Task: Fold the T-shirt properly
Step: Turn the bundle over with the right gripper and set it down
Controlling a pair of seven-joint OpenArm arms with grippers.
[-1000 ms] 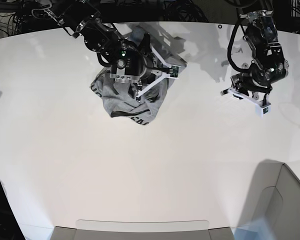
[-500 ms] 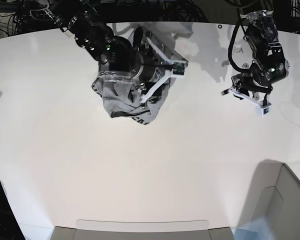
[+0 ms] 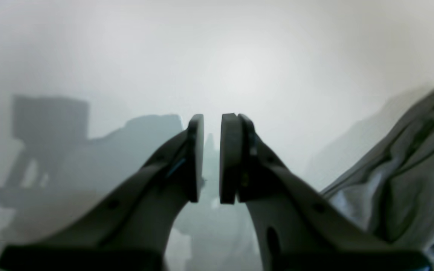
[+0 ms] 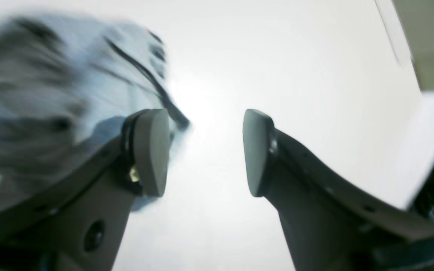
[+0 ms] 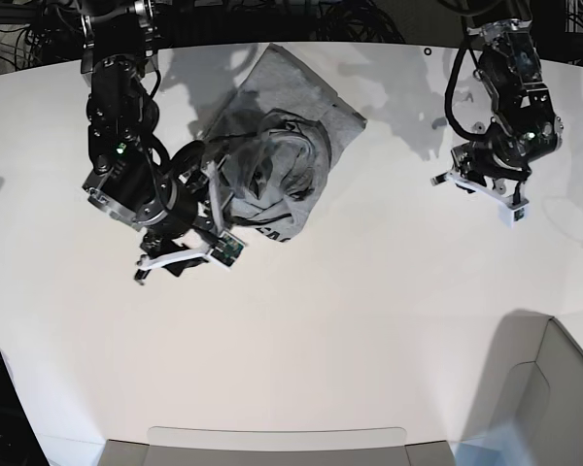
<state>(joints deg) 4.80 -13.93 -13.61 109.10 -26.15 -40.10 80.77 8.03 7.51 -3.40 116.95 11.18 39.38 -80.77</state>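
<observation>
The heather-grey T-shirt (image 5: pixel 277 146) lies crumpled on the white table (image 5: pixel 369 320) near the back, with dark lettering showing at its front edge. My right gripper (image 5: pixel 189 260) hovers just left and in front of it, open, with nothing between its fingers. In the right wrist view the gripper (image 4: pixel 205 150) is wide apart and the T-shirt (image 4: pixel 51 75) is a blur at the left. My left gripper (image 5: pixel 496 199) hangs at the far right, well apart from the cloth. In the left wrist view its pads (image 3: pixel 196 158) stand a narrow gap apart, holding nothing, and the T-shirt (image 3: pixel 409 169) shows at the right edge.
A grey bin (image 5: pixel 554 388) stands at the front right corner. A flat grey tray edge (image 5: pixel 277 442) runs along the front. Dark cables and arm mounts (image 5: pixel 350 15) line the back edge of the table.
My right arm has swung from above the T-shirt to its front left, and its jaws have opened and let the cloth go. The T-shirt now lies uncovered. The left arm has not moved.
</observation>
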